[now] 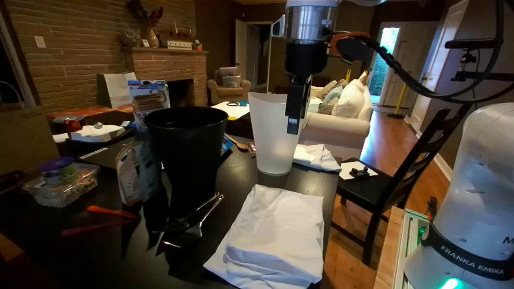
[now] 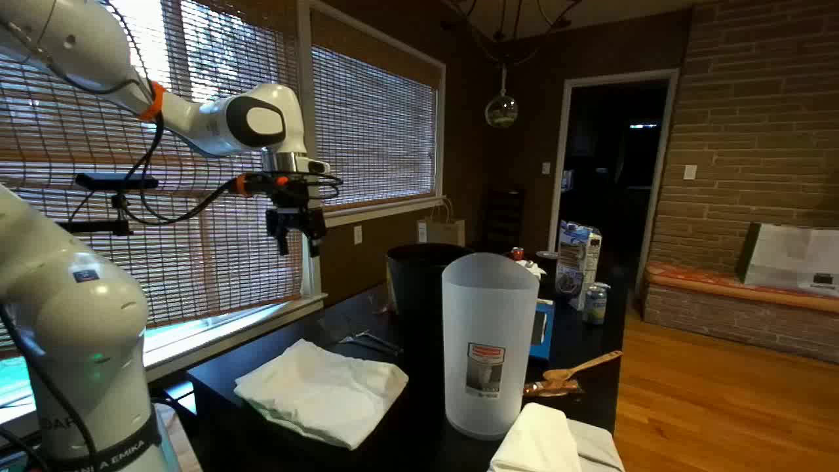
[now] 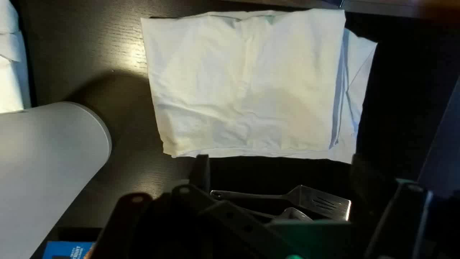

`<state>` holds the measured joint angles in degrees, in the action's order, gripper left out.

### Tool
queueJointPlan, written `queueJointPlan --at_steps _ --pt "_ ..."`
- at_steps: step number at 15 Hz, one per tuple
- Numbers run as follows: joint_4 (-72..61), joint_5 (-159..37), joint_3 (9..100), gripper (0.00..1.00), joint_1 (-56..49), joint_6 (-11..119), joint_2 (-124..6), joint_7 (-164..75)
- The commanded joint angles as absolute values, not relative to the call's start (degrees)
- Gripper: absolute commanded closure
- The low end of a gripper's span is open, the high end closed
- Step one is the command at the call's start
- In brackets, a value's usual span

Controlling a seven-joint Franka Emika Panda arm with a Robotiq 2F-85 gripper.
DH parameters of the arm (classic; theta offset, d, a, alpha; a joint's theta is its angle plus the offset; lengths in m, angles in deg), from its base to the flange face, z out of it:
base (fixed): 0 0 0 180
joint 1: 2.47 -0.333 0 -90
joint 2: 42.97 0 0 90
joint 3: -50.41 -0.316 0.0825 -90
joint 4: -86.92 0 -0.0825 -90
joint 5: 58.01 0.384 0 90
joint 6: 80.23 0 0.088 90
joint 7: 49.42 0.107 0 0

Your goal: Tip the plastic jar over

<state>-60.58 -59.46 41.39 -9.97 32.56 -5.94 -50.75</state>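
We judge the plastic jar [image 2: 489, 331] to be light for its height and stiff enough to hold its shape, though the thin wall may flex under a squeeze; its smooth side is likely slippery, and we doubt that it is fragile; we would pinch the wall at the mouth, or simply push high on the side, since so tall a body should topple readily; it stands upright on the dark table [image 2: 413, 432], at four o'clock from the gripper [image 2: 299, 252] in an exterior view; the gripper hangs spread, grasping nothing, apart from the jar; we count one jar, one black bucket [image 2: 418, 285] at ten o'clock from it, two folded white cloths [image 2: 321, 393] near nine and five, one wooden spoon [image 2: 577, 368] near three, and two metal utensils [image 3: 312, 199] at five o'clock in the wrist view.
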Motion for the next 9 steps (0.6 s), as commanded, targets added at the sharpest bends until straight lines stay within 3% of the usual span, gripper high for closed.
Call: queueJointPlan --at_steps 1,5,9 --pt "-60.47 -59.8 41.88 0.0 -10.54 32.42 -6.02 -50.44" --pt "-60.47 -59.8 41.88 0.0 -10.54 32.42 -6.02 -50.44" --pt "-59.9 -68.14 43.17 0.0 -2.92 44.54 -10.61 -45.08"
